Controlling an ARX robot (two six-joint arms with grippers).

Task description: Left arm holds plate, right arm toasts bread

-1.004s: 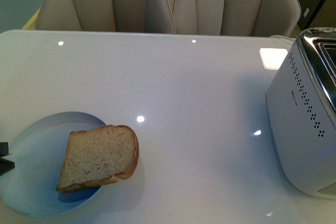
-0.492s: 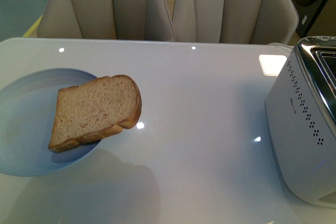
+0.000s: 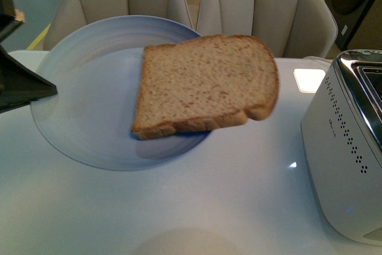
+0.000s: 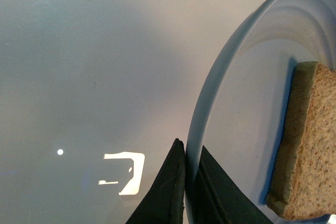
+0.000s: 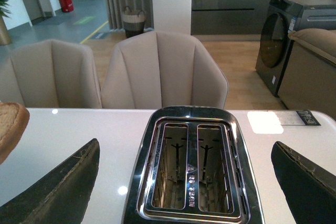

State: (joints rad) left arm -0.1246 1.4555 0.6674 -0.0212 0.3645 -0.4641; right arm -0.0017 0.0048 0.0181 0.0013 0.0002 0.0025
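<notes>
**A:** Where was the left tool (image 4: 190, 182) at that moment?

**B:** At nine o'clock in the front view. Its two black wedge jaws were pinched tight on the rim of the plate (image 3: 89, 111), one above the rim and one below, as the left wrist view showed plainly.

**A:** And the plate itself?

**B:** It was pale blue-grey and round. It was raised off the white counter (image 3: 239, 201) and tilted, with its far rim standing in front of the beige chairs (image 3: 262, 10) at twelve o'clock.

**A:** Where did the bread (image 3: 206, 82) lie?

**B:** It lay on the plate with its speckled face up. It sat toward the three o'clock side, so that its rounded end hung out past the rim. Its nearer crust threw a shadow on the plate's floor.

**A:** What stood further right?

**B:** The toaster (image 3: 340, 147) stood on the counter at four o'clock, well apart from the plate. It was white with a chrome top and rows of small holes down its side.

**A:** And the right tool (image 5: 185, 145)?

**B:** It showed only in its own wrist view, with its jaws spread wide and gripping nothing. It hung above the toaster's two slots (image 5: 189, 174), one dark finger to each side of them. The bread's crust peeked in at nine o'clock.
</notes>
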